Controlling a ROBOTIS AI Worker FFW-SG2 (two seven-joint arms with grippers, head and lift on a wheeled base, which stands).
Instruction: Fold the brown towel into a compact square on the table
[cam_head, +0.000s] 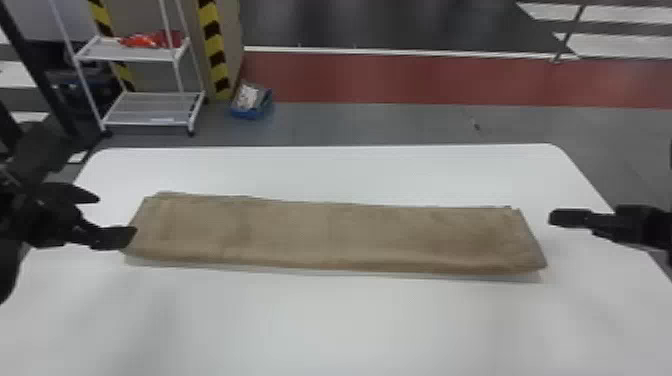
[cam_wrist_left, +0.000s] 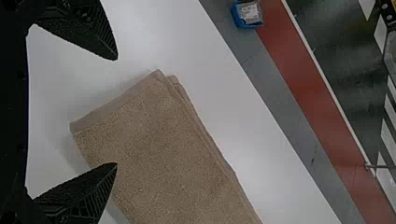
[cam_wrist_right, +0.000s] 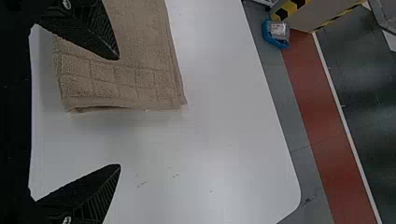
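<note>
The brown towel (cam_head: 330, 235) lies on the white table as a long, flat folded strip running left to right. At its left end is my left gripper (cam_head: 117, 215), open, one finger over the towel's edge. Past the right end my right gripper (cam_head: 562, 218) stands a little away from the cloth. In the left wrist view the towel (cam_wrist_left: 163, 149) has its end near the open left gripper (cam_wrist_left: 116, 112), nothing held. The right wrist view has the towel's end (cam_wrist_right: 121, 79) beside the open right gripper (cam_wrist_right: 119, 112), with one finger above the cloth and bare table between the fingers.
The white table (cam_head: 320, 320) extends in front of and behind the towel. On the floor beyond its far edge stand a white shelf rack (cam_head: 150, 107) and a blue bin (cam_head: 252, 107).
</note>
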